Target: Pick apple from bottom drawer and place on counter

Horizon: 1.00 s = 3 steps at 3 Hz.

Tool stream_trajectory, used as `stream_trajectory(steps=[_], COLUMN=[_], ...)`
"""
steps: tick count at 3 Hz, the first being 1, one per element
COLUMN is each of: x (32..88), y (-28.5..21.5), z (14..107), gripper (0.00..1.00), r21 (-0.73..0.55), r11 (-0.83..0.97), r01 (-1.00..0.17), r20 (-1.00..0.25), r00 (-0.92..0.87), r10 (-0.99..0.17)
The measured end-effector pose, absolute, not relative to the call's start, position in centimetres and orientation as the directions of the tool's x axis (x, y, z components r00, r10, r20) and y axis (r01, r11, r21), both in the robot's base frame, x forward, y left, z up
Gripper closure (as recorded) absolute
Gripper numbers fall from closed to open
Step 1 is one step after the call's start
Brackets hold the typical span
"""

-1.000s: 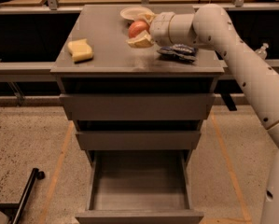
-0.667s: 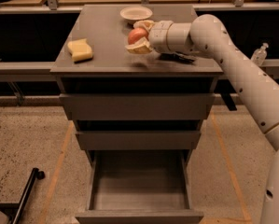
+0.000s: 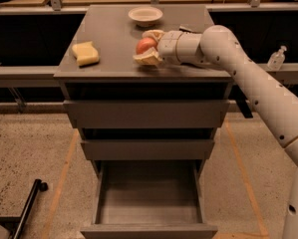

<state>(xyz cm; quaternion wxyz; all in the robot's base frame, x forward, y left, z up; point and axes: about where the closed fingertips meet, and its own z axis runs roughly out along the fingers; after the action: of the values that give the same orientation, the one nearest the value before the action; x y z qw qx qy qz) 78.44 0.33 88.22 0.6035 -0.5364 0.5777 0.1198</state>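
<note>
Now | gripper point(image 3: 146, 48) opens around apple point(image 3: 144, 44) at counter point(image 3: 113, 36), contact unclear | fingers point(image 3: 150, 34) hide apple's far side | bottom drawer point(image 3: 148, 210) open

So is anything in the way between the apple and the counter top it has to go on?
No, nothing visible. The gripper is opening around the apple at a bare part of the counter. The yellow sponge lies off near the counter's other side and the white bowl sits farther back, both apart from it.

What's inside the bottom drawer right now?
Only its bare grey floor shows in the bottom drawer; its rear, under the drawer above, is hidden. The apple is in the opening end effector at the counter.
</note>
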Motion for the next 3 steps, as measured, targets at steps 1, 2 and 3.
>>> stream_trajectory(steps=[1,2,3], x=[78.01,77.62,77.59], y=[0.27,0.21,0.53], z=[88.30,88.18,88.07], gripper=[0.38,0.15,0.00], r21=[-0.511,-0.508,-0.507], r11=[0.398,0.401,0.398], r01=[-0.762,-0.762,-0.765], r20=[-0.823,-0.822,-0.823], r00=[0.298,0.291,0.292], r10=[-0.484,-0.489,-0.487])
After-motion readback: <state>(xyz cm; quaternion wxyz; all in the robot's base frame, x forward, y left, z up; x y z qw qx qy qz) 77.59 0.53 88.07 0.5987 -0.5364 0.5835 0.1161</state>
